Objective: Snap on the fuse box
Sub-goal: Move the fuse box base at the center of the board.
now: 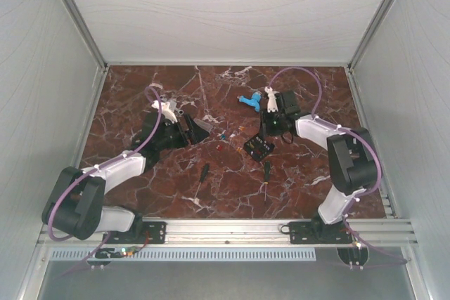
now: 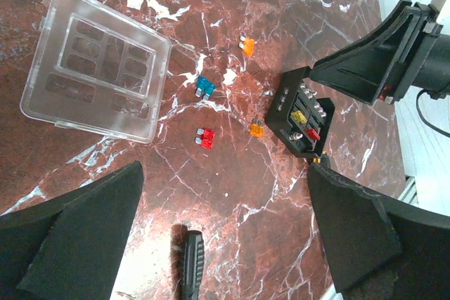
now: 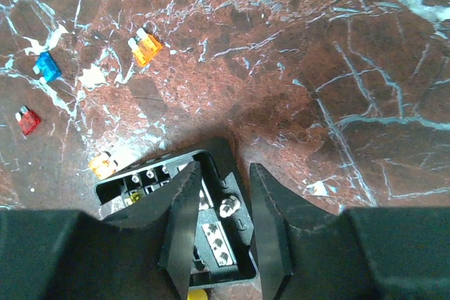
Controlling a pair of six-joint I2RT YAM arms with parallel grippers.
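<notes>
Table (image 1: 140,96): red marble, white-veined
Left: clear lid (image 2: 98,61), lying flat
Middle: black fuse tray (image 2: 302,119), loose fuses (image 2: 204,87) between it and lid
Near side: two screwdrivers (image 1: 203,172)
Far side: blue piece (image 1: 248,101)

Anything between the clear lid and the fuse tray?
Loose on the marble between clear square plastic lid and black square fuse tray: blue fuse, red fuse, orange fuse. Right gripper jaws straddle the tray's wall.

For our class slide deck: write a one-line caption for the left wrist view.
Clear lid lies apart from the black fuse tray, loose fuses scattered between on marble table.
</notes>
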